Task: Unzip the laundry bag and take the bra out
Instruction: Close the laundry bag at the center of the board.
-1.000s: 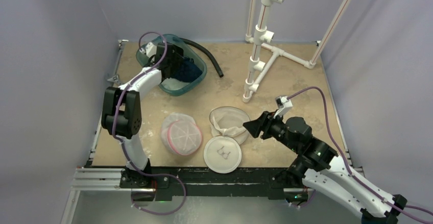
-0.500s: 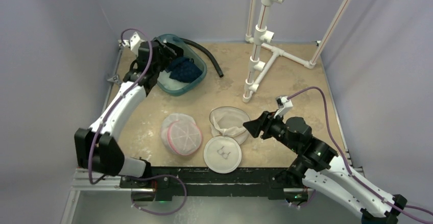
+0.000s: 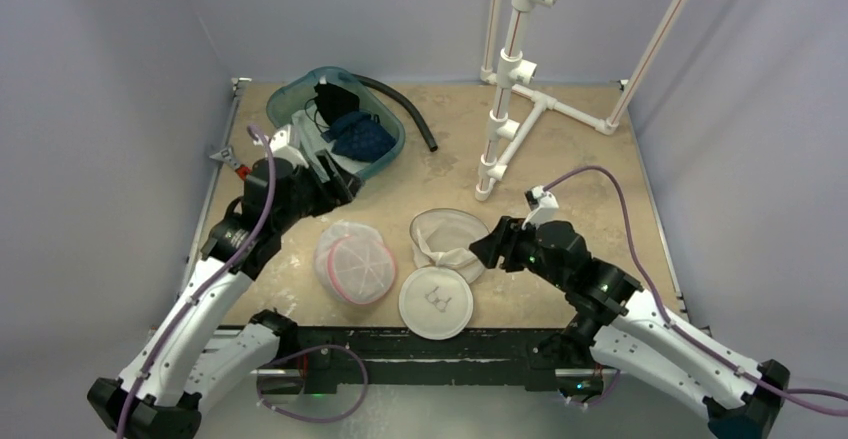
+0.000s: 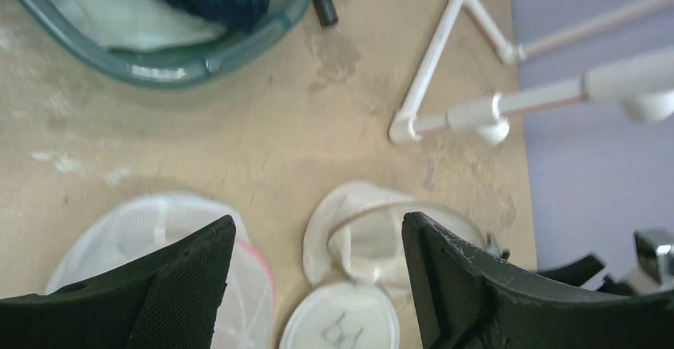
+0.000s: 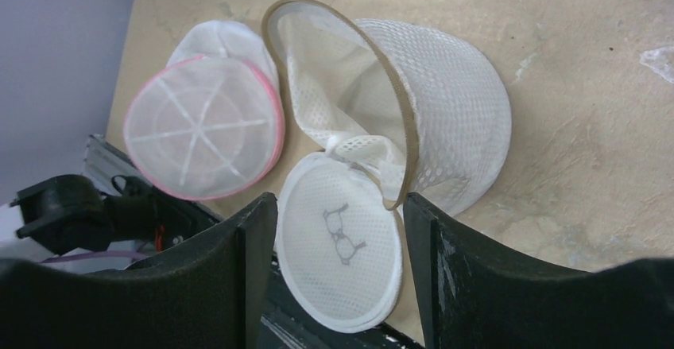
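Bag: open laundry bag lies centre-front between the arms, lid flopped flat, no bra seen inside | Risk: I reckon the right gripper, jaws apart and empty just beside it, could snag limp mesh and drag it; left gripper, also spread and empty, hangs between teal basin and pink-trimmed bag | Textures: soft white netting, stiff tan rim hoop, smooth basin holding dark knit cloth.
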Robot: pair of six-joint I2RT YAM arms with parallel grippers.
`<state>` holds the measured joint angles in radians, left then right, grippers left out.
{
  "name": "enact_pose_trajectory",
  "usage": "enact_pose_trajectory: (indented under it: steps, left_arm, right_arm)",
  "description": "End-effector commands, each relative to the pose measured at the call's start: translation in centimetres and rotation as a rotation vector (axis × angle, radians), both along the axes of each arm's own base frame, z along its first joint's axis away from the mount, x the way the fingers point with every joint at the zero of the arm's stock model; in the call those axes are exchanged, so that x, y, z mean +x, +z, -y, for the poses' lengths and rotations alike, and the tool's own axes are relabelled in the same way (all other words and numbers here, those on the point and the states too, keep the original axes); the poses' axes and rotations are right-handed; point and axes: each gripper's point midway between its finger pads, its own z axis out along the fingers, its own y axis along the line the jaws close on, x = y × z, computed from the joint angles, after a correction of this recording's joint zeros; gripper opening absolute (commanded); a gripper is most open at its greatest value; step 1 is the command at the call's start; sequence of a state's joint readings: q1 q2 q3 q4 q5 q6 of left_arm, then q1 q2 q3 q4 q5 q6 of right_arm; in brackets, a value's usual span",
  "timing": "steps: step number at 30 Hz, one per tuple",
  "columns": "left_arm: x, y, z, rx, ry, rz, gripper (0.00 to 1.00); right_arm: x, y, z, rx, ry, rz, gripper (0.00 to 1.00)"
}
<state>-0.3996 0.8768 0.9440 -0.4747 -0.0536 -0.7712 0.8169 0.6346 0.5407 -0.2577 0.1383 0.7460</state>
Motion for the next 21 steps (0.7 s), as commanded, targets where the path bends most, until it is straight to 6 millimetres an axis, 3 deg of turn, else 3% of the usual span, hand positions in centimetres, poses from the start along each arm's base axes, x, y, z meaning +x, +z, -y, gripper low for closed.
enact_pose_trajectory:
  steps: [1,5,7,12,17,21]
  left_arm:
    - [-4.7,-2.9,1.9,-0.048,-0.193,-0.087,0.76]
    - [-7.1,-3.7,2.8,-0.118,-0.273,-0.102,0.76]
    - [-8.3,-4.2,3.0,-0.133,-0.307,-0.116,0.81]
    - [-11.0,-7.1,2.2,-0.088,-0.326,-0.202,0.82]
    - [-11.1,-8.5,1.2,-0.053,-0.277,-0.235,0.82]
    - [-10.3,-8.9,1.6,-0.069,-0.264,-0.236,0.81]
  right_arm:
    - [-1.0,1.9,-0.7,0.137,0.021,0.009,0.63]
    - [-2.2,-0.2,-0.4,0.184,0.008,-0.068,0.60]
    - [-2.4,-0.1,0.0,0.205,-0.010,-0.066,0.60]
    - [-1.7,0.2,0.5,0.186,-0.054,-0.056,0.61]
    - [-2.5,-3.5,-1.6,0.148,0.028,-0.172,0.59]
    - [-4.4,-5.3,-2.7,0.194,0.116,-0.234,0.59]
